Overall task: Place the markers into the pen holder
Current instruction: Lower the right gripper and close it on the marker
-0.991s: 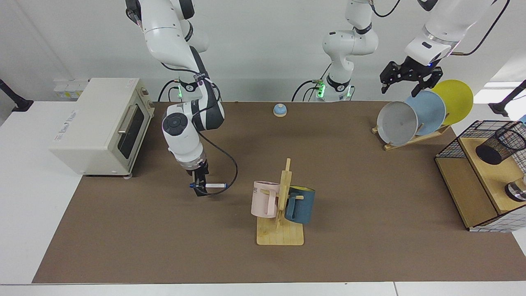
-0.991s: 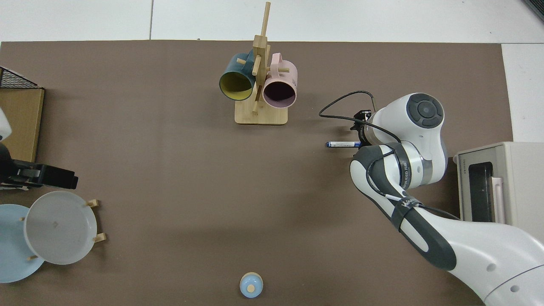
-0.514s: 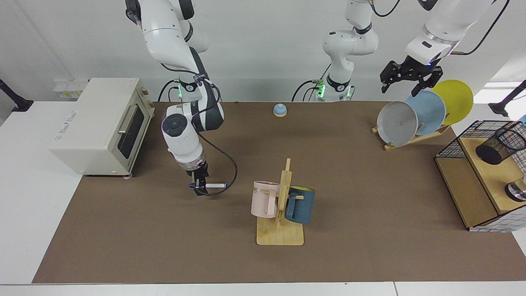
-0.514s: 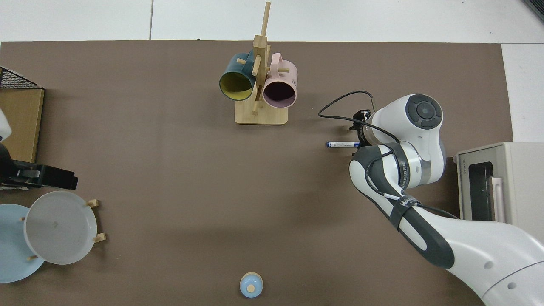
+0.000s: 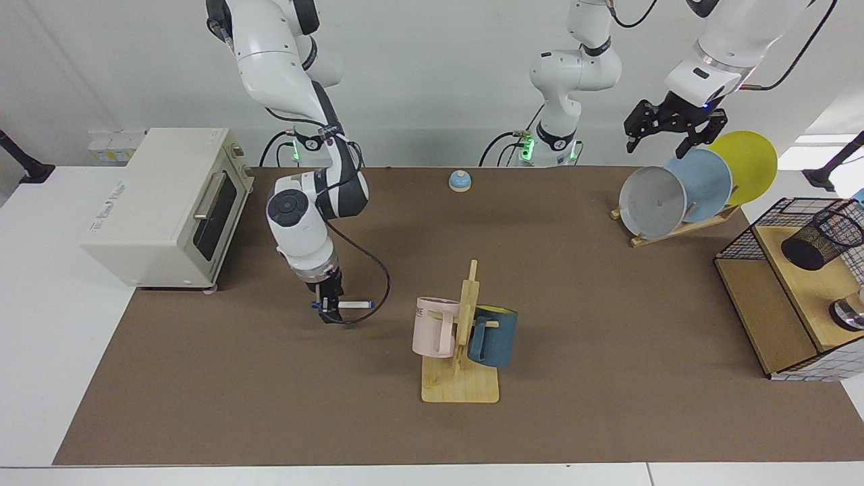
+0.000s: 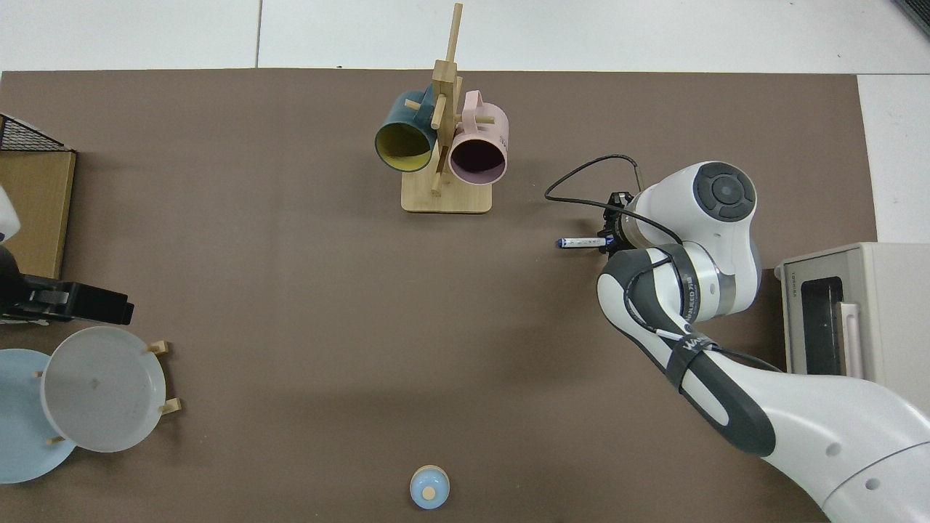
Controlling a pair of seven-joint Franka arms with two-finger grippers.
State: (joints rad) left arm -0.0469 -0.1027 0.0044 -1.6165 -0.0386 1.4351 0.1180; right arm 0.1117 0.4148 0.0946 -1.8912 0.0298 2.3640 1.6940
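**Q:** Facing view question, how far is the marker job? Looks barely started to me.

**A:** Pretty much. The right gripper (image 5: 329,312), left of centre in the frame, is pinching the marker (image 5: 352,305) near one end, so the barrel sticks out sideways toward the mug rack (image 5: 466,337). Can't really tell whether it's lifted clear of the brown mat (image 5: 270,405) or only just off it. My read is the pickup is done or nearly done, and the whole carry plus the drop is left.

**Q:** Where's the pen holder then?

**A:** Far right edge of the frame, the little black mesh pen holder (image 5: 820,239) on a wooden shelf (image 5: 803,297), inside a bigger wire basket (image 5: 749,233). It looks tipped from this angle, but it's standing straight. It's well apart from the marker, basically the whole table across, and I see nothing in it.

**Q:** And the other arm?

**A:** Waiting. The left gripper (image 5: 675,128) hangs at upper right above the plate rack (image 5: 675,226), fingers spread, holding nothing.

**Q:** Does the top view add anything?

**A:** Some. It shows the marker (image 6: 580,242) lying level, pointing straight away from the right gripper (image 6: 607,234), and the clear stretch of mat between it and the mugs. But the pen holder is out of that frame, only a corner of the basket (image 6: 25,134) shows at the left edge. The facing view alone gives you the target.
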